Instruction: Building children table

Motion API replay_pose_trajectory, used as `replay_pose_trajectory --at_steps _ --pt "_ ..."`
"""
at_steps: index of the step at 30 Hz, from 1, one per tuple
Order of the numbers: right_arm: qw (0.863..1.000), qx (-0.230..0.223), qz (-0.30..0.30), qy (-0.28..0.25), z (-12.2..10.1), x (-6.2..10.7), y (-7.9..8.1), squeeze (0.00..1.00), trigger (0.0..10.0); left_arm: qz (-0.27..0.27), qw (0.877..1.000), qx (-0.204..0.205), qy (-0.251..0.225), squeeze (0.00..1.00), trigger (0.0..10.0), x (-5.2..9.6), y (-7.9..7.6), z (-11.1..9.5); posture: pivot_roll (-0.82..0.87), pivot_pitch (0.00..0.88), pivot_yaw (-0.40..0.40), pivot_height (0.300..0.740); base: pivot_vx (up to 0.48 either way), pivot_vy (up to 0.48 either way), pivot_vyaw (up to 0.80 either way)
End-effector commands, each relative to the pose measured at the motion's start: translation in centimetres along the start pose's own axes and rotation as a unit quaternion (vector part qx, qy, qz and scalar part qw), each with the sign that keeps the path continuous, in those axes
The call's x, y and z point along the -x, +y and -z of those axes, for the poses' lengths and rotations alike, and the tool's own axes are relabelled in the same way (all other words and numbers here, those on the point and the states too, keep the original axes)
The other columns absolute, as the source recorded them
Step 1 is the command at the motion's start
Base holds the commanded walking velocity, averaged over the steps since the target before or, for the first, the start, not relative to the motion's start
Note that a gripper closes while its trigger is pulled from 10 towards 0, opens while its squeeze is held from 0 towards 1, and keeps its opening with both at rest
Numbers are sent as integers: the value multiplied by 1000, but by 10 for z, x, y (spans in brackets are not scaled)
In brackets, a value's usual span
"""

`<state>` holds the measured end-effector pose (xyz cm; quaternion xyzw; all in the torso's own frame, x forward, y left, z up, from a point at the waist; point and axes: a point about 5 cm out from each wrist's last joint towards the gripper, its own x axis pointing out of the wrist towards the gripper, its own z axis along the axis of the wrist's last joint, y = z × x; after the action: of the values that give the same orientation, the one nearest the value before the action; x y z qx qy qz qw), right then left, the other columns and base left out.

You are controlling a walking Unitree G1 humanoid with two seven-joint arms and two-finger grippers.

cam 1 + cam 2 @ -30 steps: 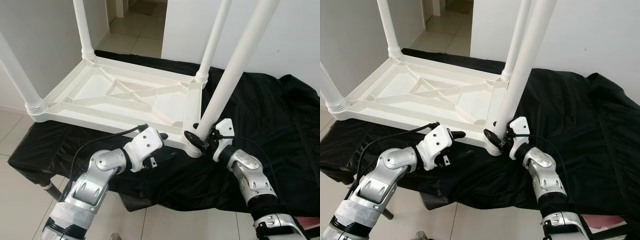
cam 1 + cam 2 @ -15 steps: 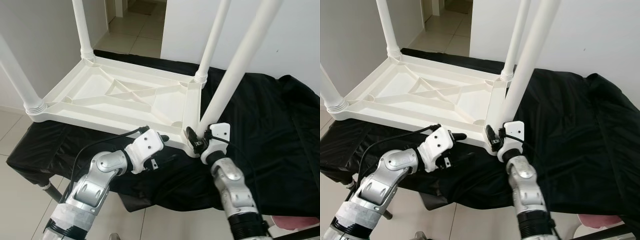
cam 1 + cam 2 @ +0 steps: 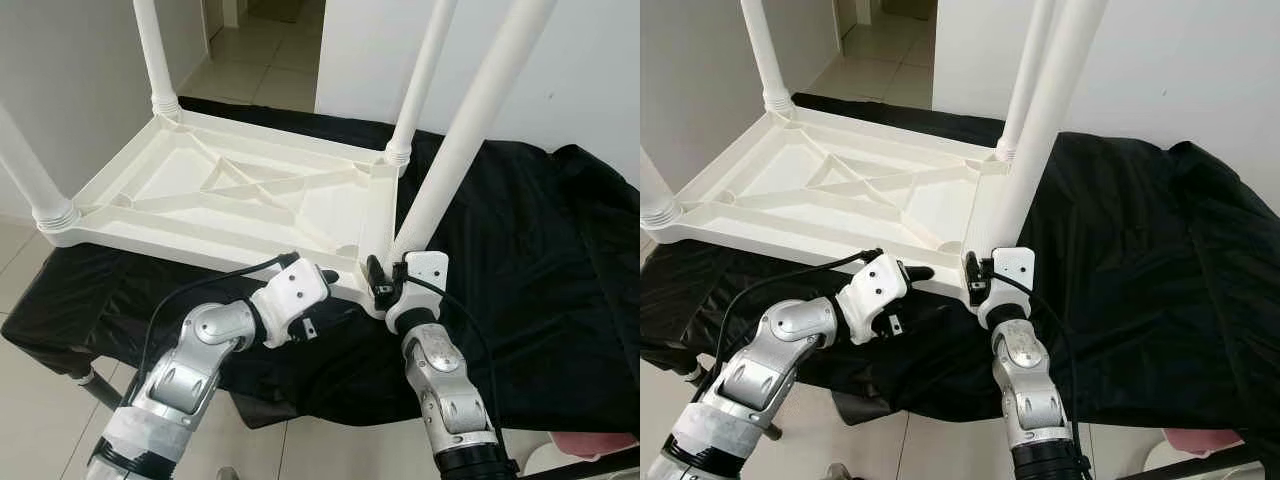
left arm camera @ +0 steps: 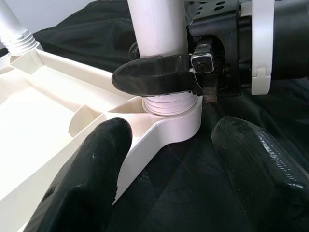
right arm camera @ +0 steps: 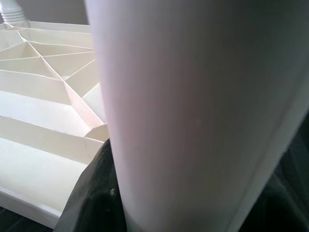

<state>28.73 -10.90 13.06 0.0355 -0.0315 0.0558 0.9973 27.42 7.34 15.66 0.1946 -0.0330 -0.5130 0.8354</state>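
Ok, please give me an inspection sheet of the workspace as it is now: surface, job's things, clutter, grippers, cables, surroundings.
Surface: black cloth draped over a support.
Job's things: white plastic tabletop lying upside down; four white legs standing up from its corners, the near right leg leaning.
Clutter: nothing seen.
Grippers: right gripper, jaws shut on that leg's base; left gripper open at the tabletop's near edge, holding nothing.
Cables: black cable looped over the left arm.
Surroundings: white walls, tiled floor, open doorway behind.
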Motion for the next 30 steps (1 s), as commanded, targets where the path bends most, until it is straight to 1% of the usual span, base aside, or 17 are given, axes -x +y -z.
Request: replay_pose_trajectory --at_steps 1,6,7,11,12,13,16,17,19,20,21,22,23,24,27,30 --pt "999 -25 -1 29 10 4 12 0 10000 -18 1000 -3 3 0 10000 0 1 -1 20 60 -73 740 0 0 0" --pt "999 -24 -14 19 6 4 16 0 10000 -19 1000 -3 5 0 10000 1 1 0 21 60 -74 740 0 0 0" --pt "999 -26 -14 16 5 4 15 1000 10000 -20 1000 -3 5 0 10000 1 1 0 21 62 -74 740 0 0 0" --pt "999 -33 -17 12 3 4 13 1000 10000 -21 1000 -3 5 0 10000 1 2 0 20 62 -75 740 0 0 0" --pt "999 -36 -31 0 -2 4 12 1000 10000 -23 1000 -3 6 0 10000 1 3 0 19 64 -75 740 0 0 0" --pt "999 -36 -31 0 -2 4 12 1000 10000 -23 1000 -3 6 0 10000 1 3 0 19 64 -75 740 0 0 0" --pt "999 -31 -44 -8 -5 6 10 1000 10000 -23 1000 -3 6 0 10000 1 3 0 18 65 -74 740 0 0 0" --pt "998 -21 -57 -13 -5 8 5 1000 10000 -24 1000 -4 5 0 10000 1 3 0 15 65 -70 740 0 0 0" --pt "998 -13 -66 -17 -6 10 2 1000 10000 -24 1000 -5 4 0 10000 2 3 0 15 65 -70 740 0 0 0" --pt "996 -6 -82 -19 -6 12 -4 0 10000 -24 1000 -5 5 0 10000 2 4 0 15 64 -69 740 0 0 0" --pt "996 -6 -82 -19 -6 12 -4 0 10000 -24 1000 -5 5 0 10000 2 4 0 15 64 -69 740 0 0 0" --pt "995 -3 -95 -19 -6 13 -9 0 10000 -24 1000 -6 5 0 10000 2 4 0 15 64 -69 740 0 0 0" --pt "995 -3 -95 -19 -6 13 -9 0 10000 -24 1000 -6 5 0 10000 2 4 0 15 64 -69 740 0 0 0" --pt "991 7 -130 -19 -6 12 -16 0 10000 -24 1000 -6 6 0 10000 2 5 0 16 63 -68 740 0 0 0" --pt "989 9 -144 -17 -6 11 -19 0 10000 -24 1000 -7 7 0 10000 2 5 0 18 62 -67 740 0 0 0" --pt "986 20 -165 -20 -8 9 -24 0 10000 -24 1000 -8 7 0 10000 3 6 0 19 62 -67 740 0 0 0"
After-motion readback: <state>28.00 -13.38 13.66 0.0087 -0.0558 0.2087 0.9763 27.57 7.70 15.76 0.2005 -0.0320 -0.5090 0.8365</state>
